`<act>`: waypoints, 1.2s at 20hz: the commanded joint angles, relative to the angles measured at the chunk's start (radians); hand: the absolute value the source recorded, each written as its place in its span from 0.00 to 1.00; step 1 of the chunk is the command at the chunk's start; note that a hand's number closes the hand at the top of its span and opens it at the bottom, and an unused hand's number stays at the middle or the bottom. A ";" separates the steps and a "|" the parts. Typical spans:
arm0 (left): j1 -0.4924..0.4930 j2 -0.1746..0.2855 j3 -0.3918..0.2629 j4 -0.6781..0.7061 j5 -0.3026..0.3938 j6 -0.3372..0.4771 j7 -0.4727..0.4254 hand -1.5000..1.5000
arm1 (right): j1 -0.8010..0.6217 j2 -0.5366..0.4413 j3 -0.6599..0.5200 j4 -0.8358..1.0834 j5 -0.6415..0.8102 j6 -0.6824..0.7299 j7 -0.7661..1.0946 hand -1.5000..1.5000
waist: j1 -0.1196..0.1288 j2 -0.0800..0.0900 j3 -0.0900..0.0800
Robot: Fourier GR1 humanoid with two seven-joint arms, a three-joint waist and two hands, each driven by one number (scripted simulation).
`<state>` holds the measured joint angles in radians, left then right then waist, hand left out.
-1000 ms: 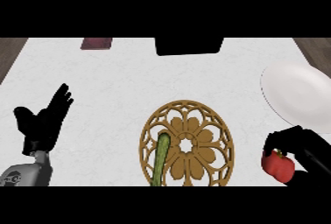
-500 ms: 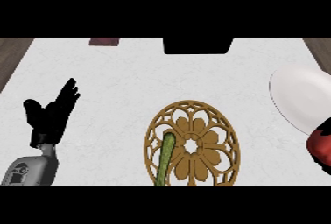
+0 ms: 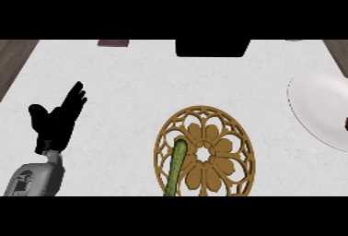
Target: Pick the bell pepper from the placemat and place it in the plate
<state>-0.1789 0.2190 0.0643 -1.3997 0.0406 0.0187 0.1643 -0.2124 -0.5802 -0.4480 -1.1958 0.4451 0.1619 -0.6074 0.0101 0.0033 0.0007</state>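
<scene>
Carrying bell pepper further rightward, edging over plate; left hand resting, fingers spread; right hand unseen; lowering, releasing pending.

plate 1 | placemat 1 | green vegetable 1 | hand 1 (left)

counter fills view. placemat near edge, a little right of centre, its near rim cut by view's lower edge. long vegetable on placemat's left part, lying lengthwise, far end beside mat's middle, near end at lower edge. plate right of placemat and farther back, apart from it, partly past view's right edge. block at far edge, centre, behind placemat. small item at far edge, left of block. left hand at left, well apart from placemat.
</scene>
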 commanded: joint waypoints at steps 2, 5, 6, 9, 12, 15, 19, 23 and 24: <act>-0.016 0.011 0.014 0.018 0.007 -0.024 -0.011 0.50 | -0.208 -0.099 0.006 0.369 0.078 -0.064 -0.101 1.00 | 0.016 0.004 0.001; 0.016 -0.024 -0.024 -0.017 -0.026 0.004 -0.020 0.50 | -0.171 -0.129 0.023 0.507 0.150 -0.128 -0.208 1.00 | 0.022 0.006 0.002; -0.047 -0.044 -0.018 0.043 -0.021 0.015 -0.021 0.50 | -0.208 -0.150 0.057 0.533 0.181 -0.109 -0.201 1.00 | 0.019 0.009 0.002; -0.037 0.009 0.000 0.044 -0.005 -0.039 -0.019 0.50 | -0.302 -0.170 0.074 0.656 0.173 0.020 -0.143 1.00 | 0.034 0.013 0.002; -0.007 -0.002 -0.002 0.004 -0.005 -0.026 -0.013 0.50 | -0.323 -0.175 0.107 0.772 0.220 0.016 -0.221 0.00 | 0.037 0.010 0.003; -0.063 0.027 0.023 0.008 0.011 -0.043 0.019 0.50 | -0.367 -0.185 0.109 0.843 0.230 0.009 -0.346 0.00 | 0.033 0.012 0.004; -0.027 -0.005 0.005 -0.013 0.002 -0.024 0.009 0.50 | -0.405 -0.204 0.035 0.858 0.154 0.026 -0.468 0.00 | 0.032 0.010 0.005; 0.001 -0.012 0.012 0.047 -0.014 -0.014 -0.049 0.50 | -0.398 -0.198 -0.015 0.827 0.040 0.210 -0.606 0.00 | -0.005 0.003 0.002; -0.002 -0.019 0.006 -0.019 -0.002 -0.005 0.008 0.50 | -0.417 -0.191 -0.014 0.820 0.019 0.266 -0.574 0.00 | 0.000 -0.007 0.002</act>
<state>-0.1925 0.2075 0.0686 -1.3930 0.0332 0.0056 0.1612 -0.6102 -0.7701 -0.4265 -0.3788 0.5419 0.2114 -1.0113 0.0239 0.0074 0.0039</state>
